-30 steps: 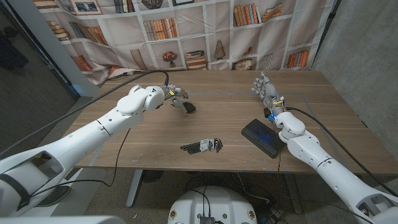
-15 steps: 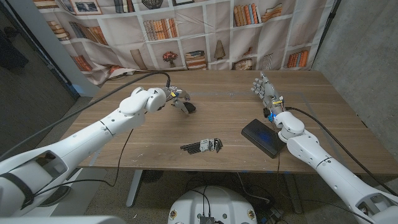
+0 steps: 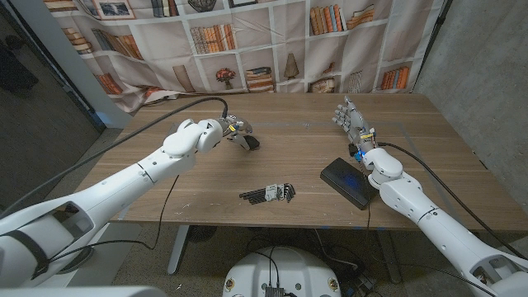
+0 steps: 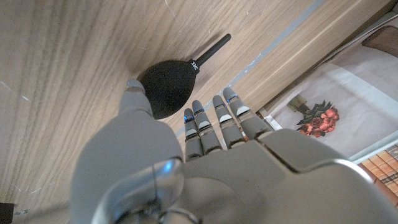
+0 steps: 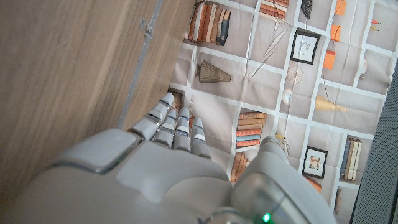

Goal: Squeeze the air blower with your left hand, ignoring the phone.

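Note:
The black air blower (image 3: 251, 143) lies on the wooden table (image 3: 289, 165) at the back left, its round bulb (image 4: 169, 86) pointing a thin nozzle away. My left hand (image 3: 232, 132) is right at the bulb, thumb against one side and fingers (image 4: 214, 118) stretched along the other; the bulb looks undented. The dark phone (image 3: 347, 182) lies flat on the right side. My right hand (image 3: 354, 124) is held level behind the phone, fingers apart, holding nothing.
A set of hex keys (image 3: 269, 194) lies near the front middle of the table. A bookshelf-print curtain (image 3: 247, 49) hangs behind the table's far edge. A cable runs along my right arm past the phone.
My left arm has eased slightly to the right, bringing the hand closer onto the blower. The right hand, phone and hex keys have not moved.

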